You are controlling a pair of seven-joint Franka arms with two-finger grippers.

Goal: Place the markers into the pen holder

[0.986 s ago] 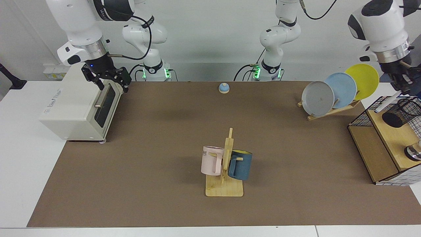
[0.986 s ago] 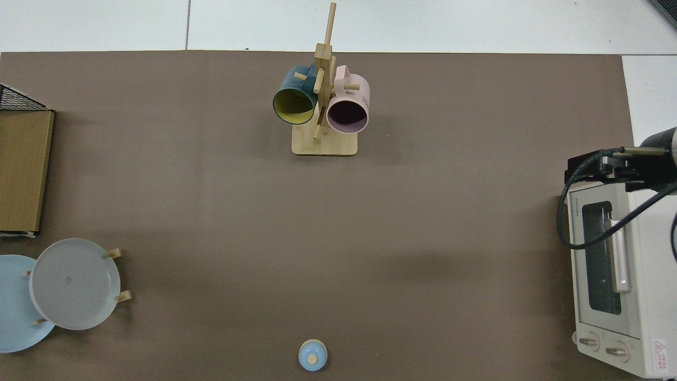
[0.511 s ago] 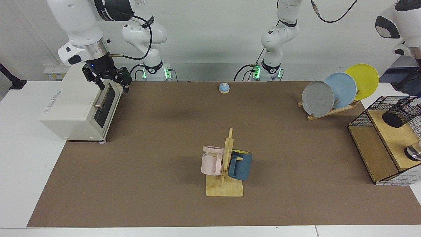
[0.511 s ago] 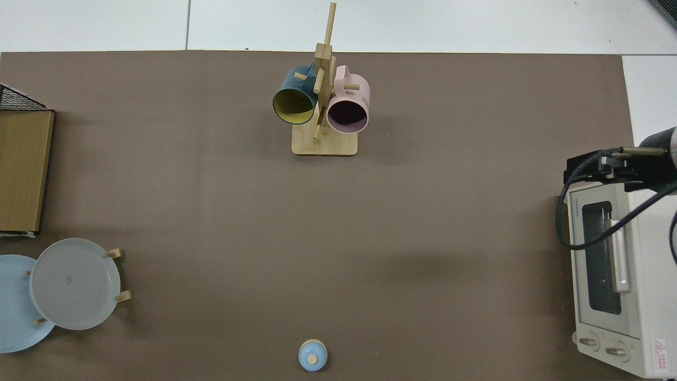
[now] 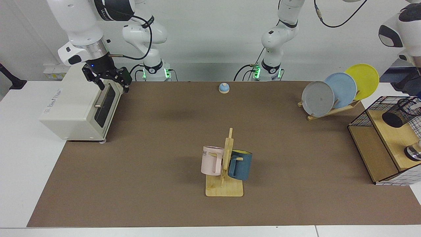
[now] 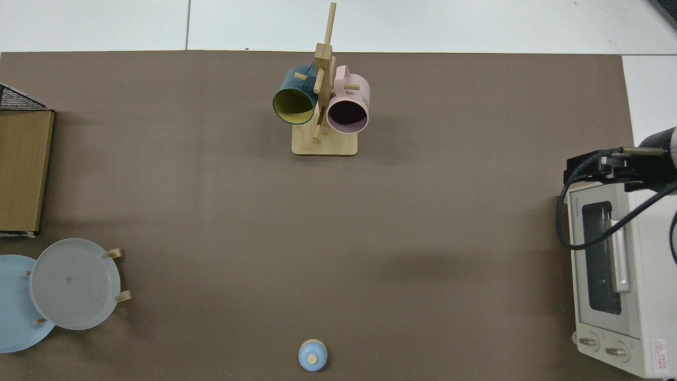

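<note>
The left tool (image 5: pixel 408 86) is now standing raised above the pen holder (image 5: pixel 399 115) at the far edge of the facing view. Only a dark part of it is showing, so whether it is released or clenched cannot be told. A second ago it was hanging at the same height, off to one side, with the marker (image 5: pixel 414 105) slanting down from it. The marker's white barrel is now showing only as a small pale piece inside the mesh rim. The judgement is that this marker is being delivered; no other marker is showing. The holder is standing on the wooden shelf (image 5: pixel 391 131) inside the wire-grid frame (image 5: pixel 361 118). The right tool (image 5: pixel 113 88) is waiting over the toaster oven (image 5: pixel 75 108), fingers parted and gripping nothing, unmoved across the interval. The counter (image 5: pixel 19 148) is carrying a brown mat (image 5: pixel 164 148), with the mug stand (image 5: pixel 225 184), the plate rack (image 5: pixel 332 112) and a small blue bell (image 5: pixel 224 88) undisturbed. A plain white wall (image 5: pixel 204 39) is closing the room behind.
</note>
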